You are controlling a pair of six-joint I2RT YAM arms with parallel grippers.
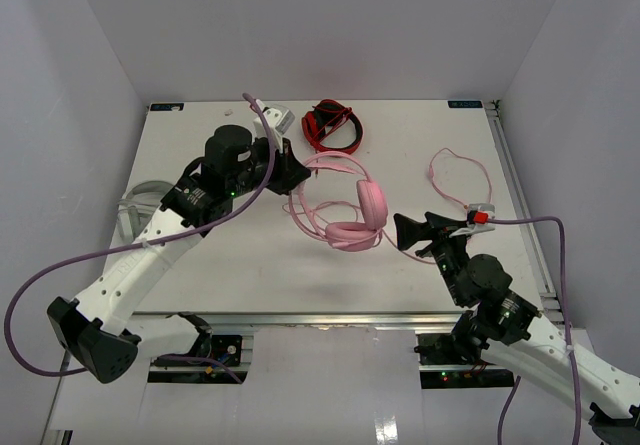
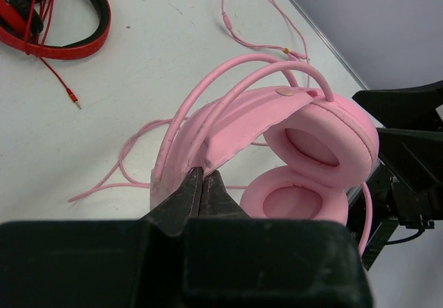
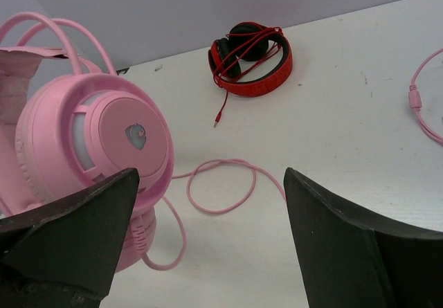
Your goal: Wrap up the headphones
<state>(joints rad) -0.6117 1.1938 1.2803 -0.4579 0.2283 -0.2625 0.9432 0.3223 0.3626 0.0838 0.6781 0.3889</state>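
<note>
Headphones (image 1: 352, 208) (image 2: 304, 142) (image 3: 90, 142), the pink ones, hang above the middle of the desk (image 1: 250, 260), a bit to the right. The two round cups are close together, one leaning over the other. The headband arches up toward the far side.

The left end effector (image 1: 293, 181) (image 2: 203, 183) is pinched tight on the soft pad under the headband, on the left side of the headphones. The right end effector (image 1: 405, 233) (image 3: 211, 218) has its two fingers spread wide with nothing between them. It sits just beside the cups, on their right.

The thin pink cable (image 1: 460, 170) (image 2: 256, 24) (image 3: 221, 183) makes a big loop out near the right edge of the desk. More loops lie flat to the left of the cups, under the headband.

The red-and-black headphones (image 1: 335, 125) (image 2: 62, 24) (image 3: 252, 59) lie by the far edge, just behind the pink headband.

A wide strip of bare desk runs from the cups to the near edge. Pale walls (image 1: 300, 25) stand along the left, far and right edges.
</note>
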